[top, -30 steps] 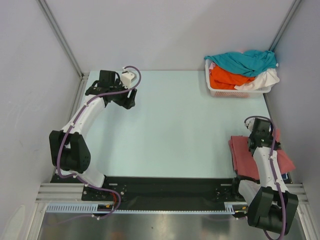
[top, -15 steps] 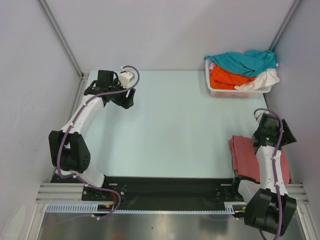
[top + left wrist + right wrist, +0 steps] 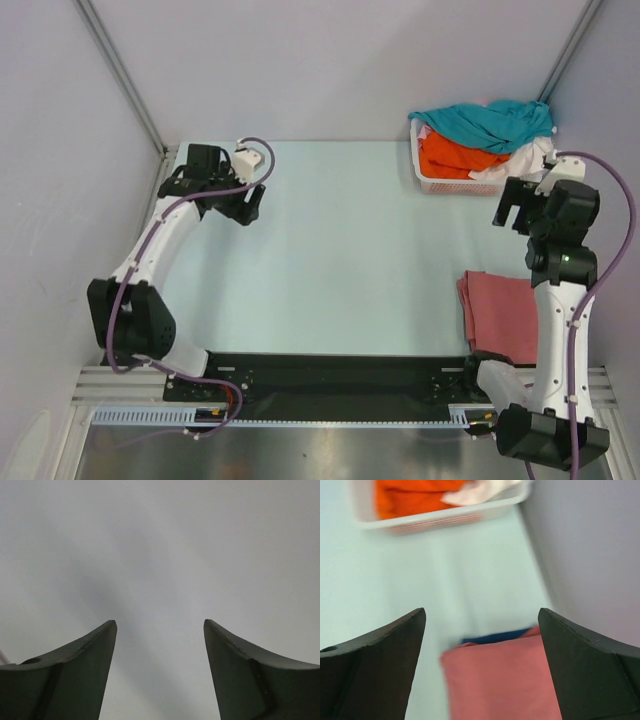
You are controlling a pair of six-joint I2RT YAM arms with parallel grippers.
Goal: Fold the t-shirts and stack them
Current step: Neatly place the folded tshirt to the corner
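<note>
A folded dusty salmon-red t-shirt (image 3: 498,314) lies at the table's right edge. In the right wrist view this salmon-red t-shirt (image 3: 500,680) rests on a navy blue t-shirt (image 3: 495,636), of which only an edge shows. My right gripper (image 3: 512,212) hangs open above and behind the stack, nothing between its fingers (image 3: 380,655). Teal (image 3: 490,120), orange (image 3: 455,155) and white (image 3: 530,160) t-shirts are heaped in the basket. My left gripper (image 3: 250,205) is open at the far left and faces the bare table top in its wrist view (image 3: 160,625).
A white lattice basket (image 3: 440,185) stands at the back right corner, its rim (image 3: 445,516) also in the right wrist view. Grey walls close in the table on three sides. The arm bases sit on a black strip at the near edge.
My right gripper opened, let go of the salmon-red t-shirt, then rose and swung back toward the basket. The left arm shifted slightly left.
</note>
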